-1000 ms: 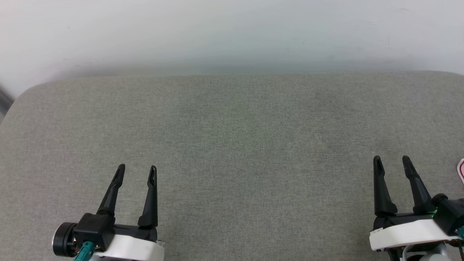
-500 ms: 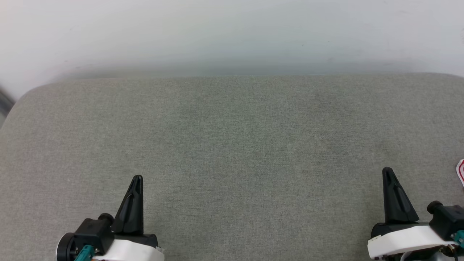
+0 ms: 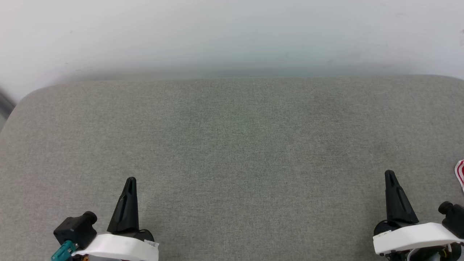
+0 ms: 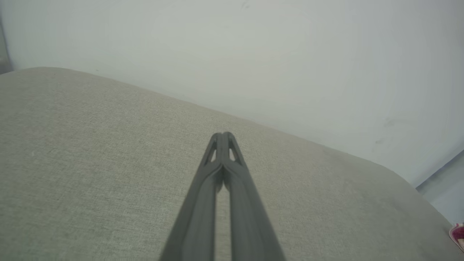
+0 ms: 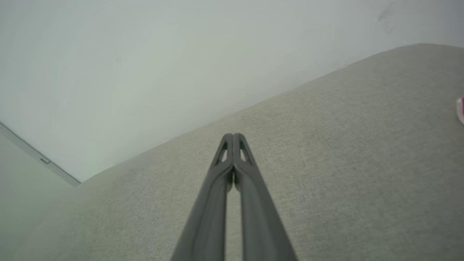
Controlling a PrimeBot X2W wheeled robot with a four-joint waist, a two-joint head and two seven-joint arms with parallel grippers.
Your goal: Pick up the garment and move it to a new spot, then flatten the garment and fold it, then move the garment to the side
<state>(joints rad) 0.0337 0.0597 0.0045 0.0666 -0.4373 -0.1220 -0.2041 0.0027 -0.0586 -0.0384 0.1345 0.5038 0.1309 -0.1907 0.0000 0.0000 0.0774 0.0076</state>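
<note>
Nearest me, my left gripper (image 3: 131,180) hovers over the near-left of the grey surface (image 3: 232,145), jaws pressed together. My right gripper (image 3: 390,174) is near-right, jaws likewise together. Just beyond it, a sliver of the garment (image 3: 460,174) lies toward the right edge. Farthest is a pale wall (image 3: 232,32).

We see the counter (image 3: 232,145) covered in grey woven cloth, matt and slightly coarse. The left pincer (image 3: 131,180) and right pincer (image 3: 389,173) look like matt black plastic; the wrist casing (image 3: 413,233) behind each is smooth white plastic. The wall (image 3: 232,32) is smooth, matt.
</note>
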